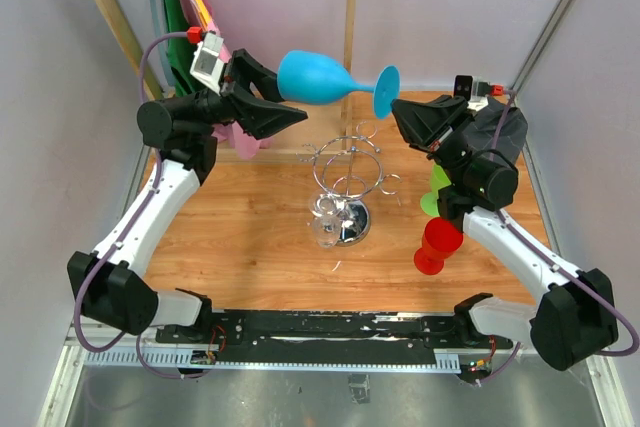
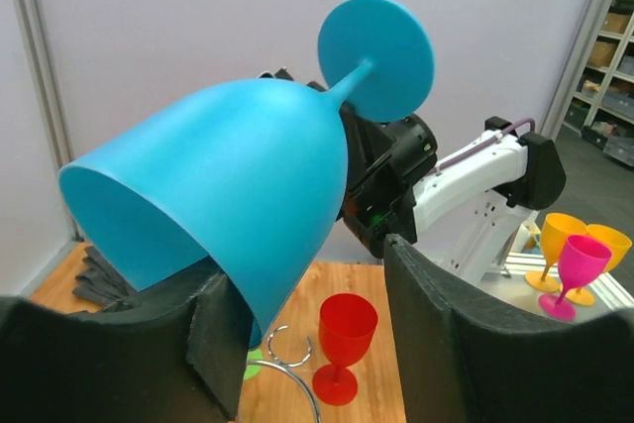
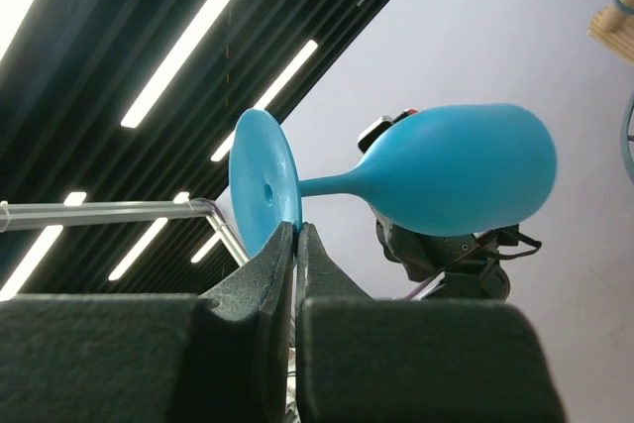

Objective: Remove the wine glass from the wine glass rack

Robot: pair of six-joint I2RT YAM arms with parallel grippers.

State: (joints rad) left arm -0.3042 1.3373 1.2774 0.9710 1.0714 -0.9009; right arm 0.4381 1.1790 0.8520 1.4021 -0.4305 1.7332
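Observation:
A blue wine glass (image 1: 312, 77) hangs level in the air above the back of the table, clear of the chrome wire wine glass rack (image 1: 350, 172). My right gripper (image 1: 396, 109) is shut on the rim of the glass's round foot (image 3: 260, 180), as the right wrist view (image 3: 295, 230) shows. My left gripper (image 1: 290, 99) is open, one finger inside the bowl (image 2: 228, 205) and the other outside it. The bowl leans on the left finger (image 2: 213, 334) and stands apart from the right finger. A clear glass (image 1: 325, 225) hangs low on the rack by its shiny base.
A red glass (image 1: 437, 245) and a green glass (image 1: 437, 187) stand on the wooden table (image 1: 230, 217) under my right arm. A tall wooden clothes rail (image 1: 352, 7) with hangers stands at the back. Orange (image 2: 560, 235) and pink (image 2: 582, 260) glasses sit off the table.

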